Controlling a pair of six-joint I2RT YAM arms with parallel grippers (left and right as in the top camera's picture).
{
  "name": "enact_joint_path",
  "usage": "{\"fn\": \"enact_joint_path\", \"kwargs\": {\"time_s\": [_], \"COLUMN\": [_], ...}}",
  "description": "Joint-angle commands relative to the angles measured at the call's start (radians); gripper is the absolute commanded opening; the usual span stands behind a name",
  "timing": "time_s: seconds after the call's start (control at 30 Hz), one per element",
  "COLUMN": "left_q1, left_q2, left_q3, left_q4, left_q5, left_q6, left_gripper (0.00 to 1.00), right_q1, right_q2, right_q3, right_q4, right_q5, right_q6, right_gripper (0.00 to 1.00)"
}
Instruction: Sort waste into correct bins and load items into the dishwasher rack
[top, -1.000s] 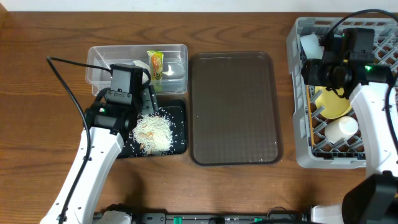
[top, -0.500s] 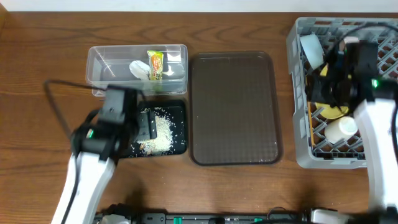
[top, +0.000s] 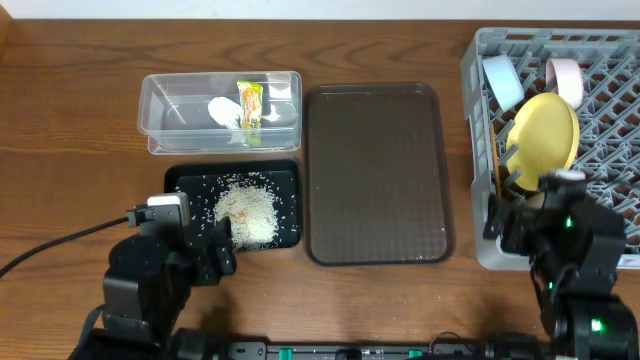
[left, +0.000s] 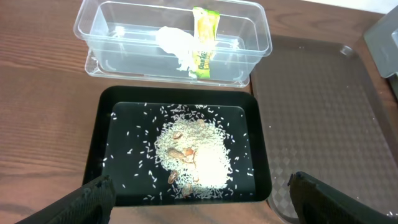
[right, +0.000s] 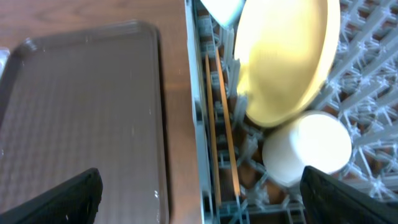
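Overhead, the left arm crouches low at the near edge of the bench (top: 60, 150). Its left gripper (left: 200, 180) points over the black tray (top: 180, 180), fingers spread wide and holding nothing. Rice (top: 247, 212) lies heaped in that tray. Just behind it, the clear tub (top: 170, 110) holds the tissue (top: 222, 110) and snack wrapper (top: 250, 103). A brown serving tray (top: 378, 170) lies mid-bench. The right arm hunches at the near-left corner of the rack (top: 600, 60). The right gripper (right: 199, 173) is equally wide and empty, above the racked chopsticks (right: 217, 124), yellow plate (top: 545, 130) and white cup (right: 308, 149).
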Motion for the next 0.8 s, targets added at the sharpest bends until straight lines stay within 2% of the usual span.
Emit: {"fn": "enact_joint_path", "kwargs": {"time_s": [0.0, 0.23, 0.5, 0.63, 0.77], "left_q1": [0.002, 0.002, 0.002, 0.002, 0.002], "left_q2": [-0.005, -0.005, -0.005, -0.005, -0.005], "left_q3": [-0.010, -0.010, -0.010, -0.010, -0.010], "left_q4": [-0.011, -0.015, -0.015, -0.015, -0.015], "left_q5": [0.004, 0.004, 0.004, 0.004, 0.004], "left_q6": [0.010, 0.010, 0.010, 0.010, 0.010], "left_gripper": [0.91, 0.92, 0.92, 0.92, 0.92], "right_q1": [-0.003, -0.003, -0.003, 0.009, 0.012], "right_q2": [-0.040, -0.040, -0.040, -0.069, -0.159], "right_q3": [-0.011, -0.011, -0.011, -0.016, -0.081], "right_q4": [-0.058, -0.210, -0.277, -0.186, -0.016], "right_q5": [0.019, 0.019, 0.048, 0.021, 0.003], "right_q6": [0.002, 0.002, -0.010, -0.012, -0.040], "right_gripper": [0.99, 0.99, 0.99, 0.99, 0.99]}}
